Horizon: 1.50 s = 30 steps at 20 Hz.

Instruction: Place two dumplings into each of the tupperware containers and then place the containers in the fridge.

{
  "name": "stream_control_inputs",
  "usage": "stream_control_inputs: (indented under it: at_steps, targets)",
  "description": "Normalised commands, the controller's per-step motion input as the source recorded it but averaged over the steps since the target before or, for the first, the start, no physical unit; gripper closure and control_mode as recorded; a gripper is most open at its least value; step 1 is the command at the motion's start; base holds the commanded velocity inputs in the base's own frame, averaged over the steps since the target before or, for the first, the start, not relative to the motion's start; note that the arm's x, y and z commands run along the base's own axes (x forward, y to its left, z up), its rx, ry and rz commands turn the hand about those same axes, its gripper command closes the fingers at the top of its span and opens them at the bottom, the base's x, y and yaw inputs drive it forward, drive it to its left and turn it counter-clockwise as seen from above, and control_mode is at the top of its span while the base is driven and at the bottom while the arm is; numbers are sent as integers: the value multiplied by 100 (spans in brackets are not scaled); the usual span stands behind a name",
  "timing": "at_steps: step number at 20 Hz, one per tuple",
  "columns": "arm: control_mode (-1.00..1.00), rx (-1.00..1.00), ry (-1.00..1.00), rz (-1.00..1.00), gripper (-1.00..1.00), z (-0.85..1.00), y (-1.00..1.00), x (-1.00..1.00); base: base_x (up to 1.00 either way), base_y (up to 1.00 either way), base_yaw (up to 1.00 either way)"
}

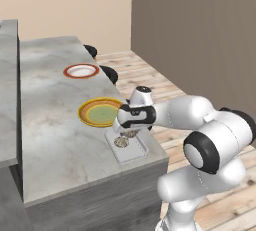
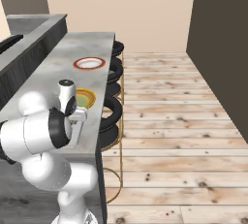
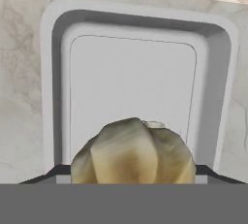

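One pale grey tupperware container (image 1: 136, 156) lies at the counter's near right corner, close to the edge. My gripper (image 1: 125, 137) hangs just over it, pointing down, shut on a mottled tan dumpling (image 1: 121, 142). In the hand view the dumpling (image 3: 133, 152) sits between my gripper (image 3: 133, 175) tips, low over the near end of the container (image 3: 133, 82), whose floor is bare ahead of it. The fridge is out of view.
A yellow-rimmed green plate (image 1: 100, 113) (image 2: 85, 98) lies just beyond the container, and a red-rimmed white plate (image 1: 81, 70) (image 2: 89, 63) farther along the counter. Black stools (image 2: 111, 114) line the counter's right side above a wooden floor. A raised grey ledge (image 1: 9, 90) runs along the left.
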Motion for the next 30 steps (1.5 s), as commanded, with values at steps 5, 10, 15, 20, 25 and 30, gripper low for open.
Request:
stream_control_inputs:
  at_steps: [5, 10, 15, 20, 25, 30]
  targets:
    - [-100, -2, 21, 0, 100, -12, 0, 31, 0, 0, 0]
    - [-100, -1, 4, 0, 100, -2, 7, -1, 0, 0, 0]
    - [-100, 0, 0, 0, 100, -22, 7, 5, 0, 0, 0]
    - [-100, 0, -1, 0, 100, -26, 0, 25, 0, 0, 0]
    - [-100, 0, -3, 0, 100, -12, 0, 25, 0, 0, 0]
    - [-100, 0, -3, 0, -100, -19, 10, 20, 0, 0, 0]
